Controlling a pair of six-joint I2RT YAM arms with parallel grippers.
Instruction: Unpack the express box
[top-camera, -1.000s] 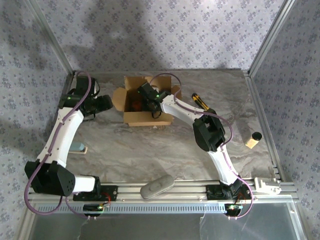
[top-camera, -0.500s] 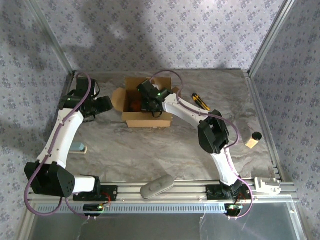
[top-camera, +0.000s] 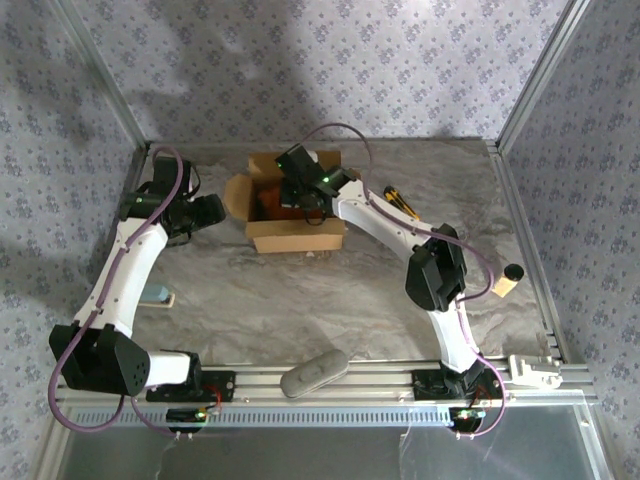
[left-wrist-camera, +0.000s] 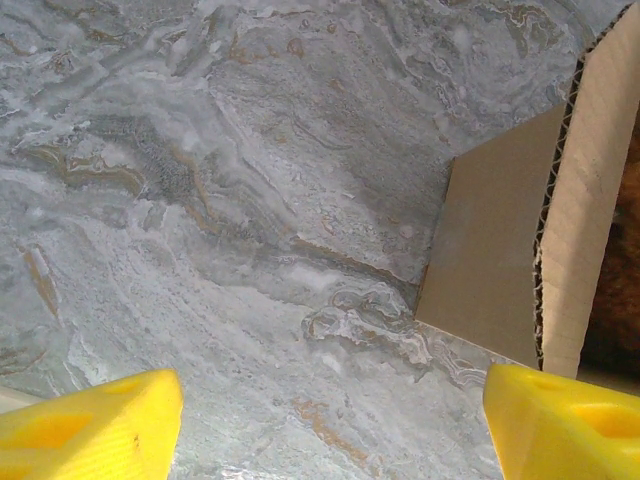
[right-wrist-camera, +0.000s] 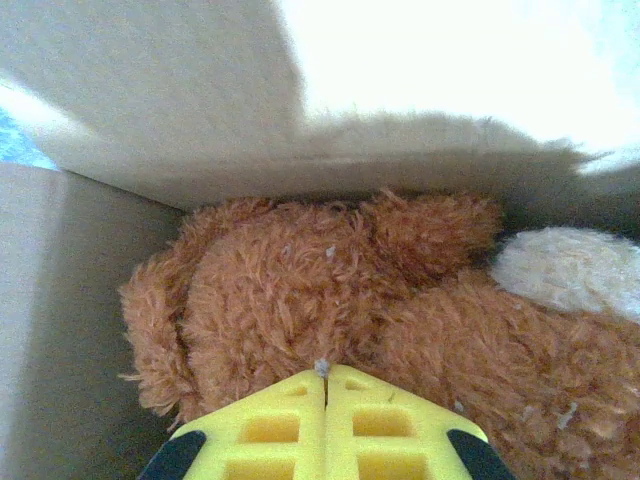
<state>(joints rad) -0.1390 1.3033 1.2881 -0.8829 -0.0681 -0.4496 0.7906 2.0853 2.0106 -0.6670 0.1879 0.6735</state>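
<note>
The express box (top-camera: 295, 238), a plain brown corrugated cardboard carton, sits toward 12 o'clock on the grey marble-look table (top-camera: 300, 310). Its top flaps are already folded out, so the opening part looks done. Off its 9 o'clock side the left arm (top-camera: 125, 260) hangs with its yellow jaws released wide over bare table, one flap (left-wrist-camera: 490, 250) just beside them. Inside the box there's a fuzzy brown plush toy (right-wrist-camera: 330, 300), not out yet. The right arm (top-camera: 380, 220) reaches in from 4 o'clock, jaws clenched tight with the tips against the fur. Can't tell if they've pinched a tuft. I'd say roughly halfway: the toy needs lifting out.
</note>
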